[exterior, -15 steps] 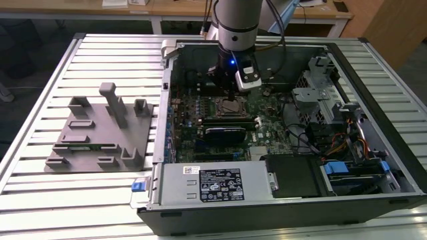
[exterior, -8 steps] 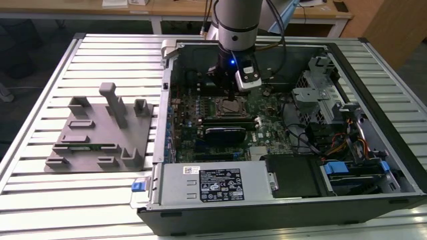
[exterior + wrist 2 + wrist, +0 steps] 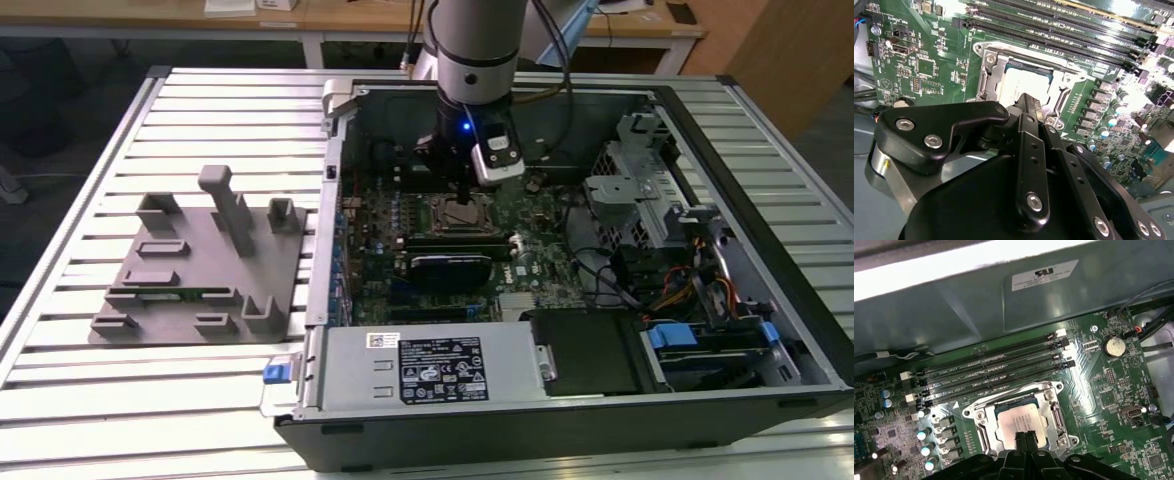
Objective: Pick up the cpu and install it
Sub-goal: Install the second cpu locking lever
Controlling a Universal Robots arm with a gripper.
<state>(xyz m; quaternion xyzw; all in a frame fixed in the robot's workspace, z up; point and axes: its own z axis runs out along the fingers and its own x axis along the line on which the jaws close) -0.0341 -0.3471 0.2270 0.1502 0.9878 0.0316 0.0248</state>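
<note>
Arm reaches down into the open computer case [image 3: 747, 250]; gripper [image 3: 463, 196] is positioned over the motherboard [image 3: 441, 250] at the socket.

Gripper [image 3: 1025, 436]: in the first wrist view the two black fingertips [image 3: 1020, 440] are pressed together with no gap visible between them. In the second wrist view the fingers [image 3: 1030, 107] likewise meet at a single narrow tip. Jaws closed; nothing seen clamped between them.

The cpu [image 3: 1021, 422], silvery top, lies flat inside the socket frame [image 3: 1054, 412], directly beneath the tip. The tip overlaps the near edge of the cpu [image 3: 1021, 82] in both wrist views; cannot tell whether it touches the metal top or sits just above it.

Just beyond the socket from the gripper: a row of long memory slots [image 3: 994, 372]. Near the socket, to one side: a row of capacitors [image 3: 924, 435].

Outside the case, well apart from the gripper on the exterior view's left: grey fixture plate [image 3: 200, 265] on the slatted table [image 3: 107, 400].
</note>
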